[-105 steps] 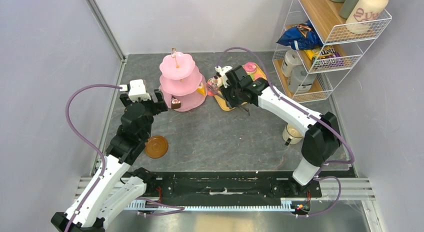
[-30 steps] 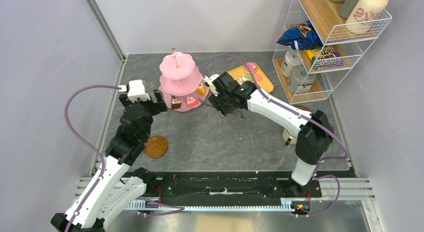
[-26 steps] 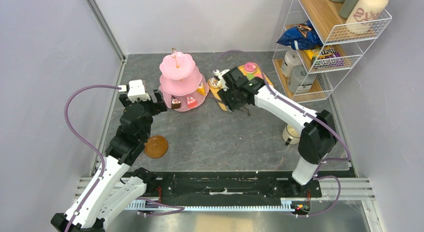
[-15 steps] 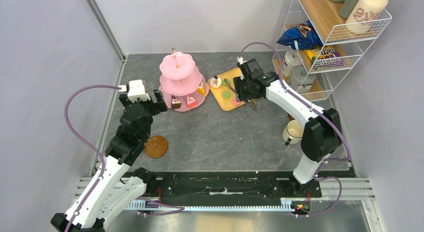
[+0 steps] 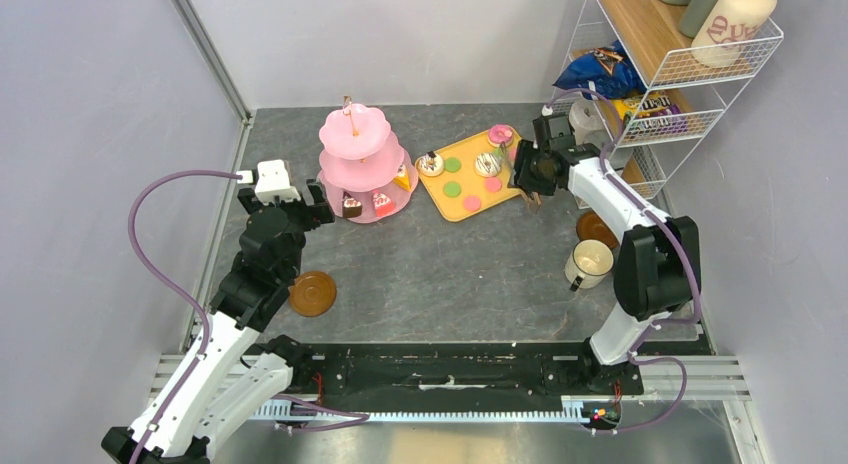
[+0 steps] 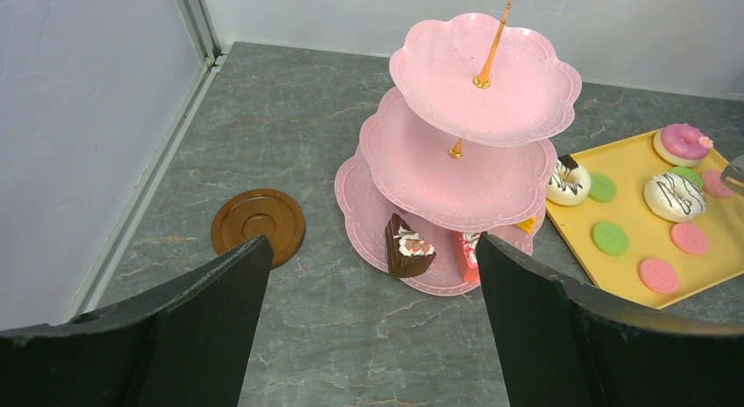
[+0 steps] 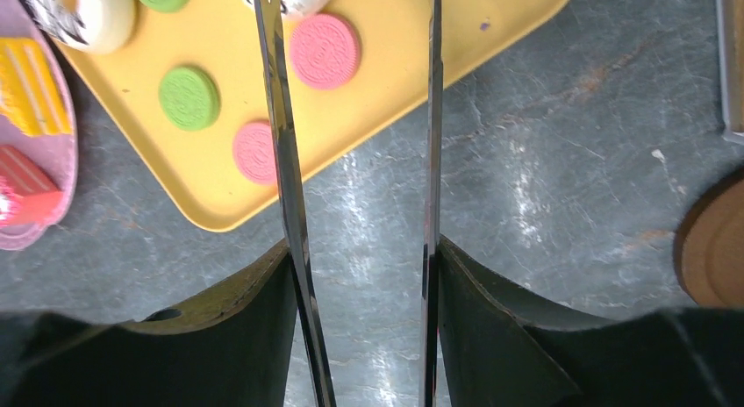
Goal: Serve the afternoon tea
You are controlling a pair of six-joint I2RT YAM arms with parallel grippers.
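Note:
The pink three-tier stand (image 5: pixel 355 134) (image 6: pixel 485 78) carries a chocolate wedge (image 6: pixel 408 247), a red wedge (image 6: pixel 465 252) and a yellow wedge (image 5: pixel 402 180) on its bottom tier. My left gripper (image 5: pixel 318 206) (image 6: pixel 373 245) hangs open and empty just left of the stand. A yellow tray (image 5: pixel 470 216) (image 7: pixel 386 74) holds donuts (image 5: pixel 488 164) and green and pink macarons (image 5: pixel 453 188). My right gripper (image 5: pixel 530 179) (image 7: pixel 361 249) holds metal tongs (image 7: pixel 279 117) about half open over the tray's right edge. Nothing shows between the blades. A mug (image 5: pixel 588 261) stands near a brown saucer (image 5: pixel 597 229).
Another brown saucer (image 5: pixel 312 293) (image 6: pixel 258 225) lies left of centre beside my left arm. A white wire rack (image 5: pixel 640 114) with a blue bag, a yellow packet and bottles stands close to the right of my right gripper. Walls close in on the left and the back.
My right arm has swung with the tongs from beside the stand, rightward across the tray, to its right edge near the rack. A red wedge has joined the bottom tier. The left arm is still.

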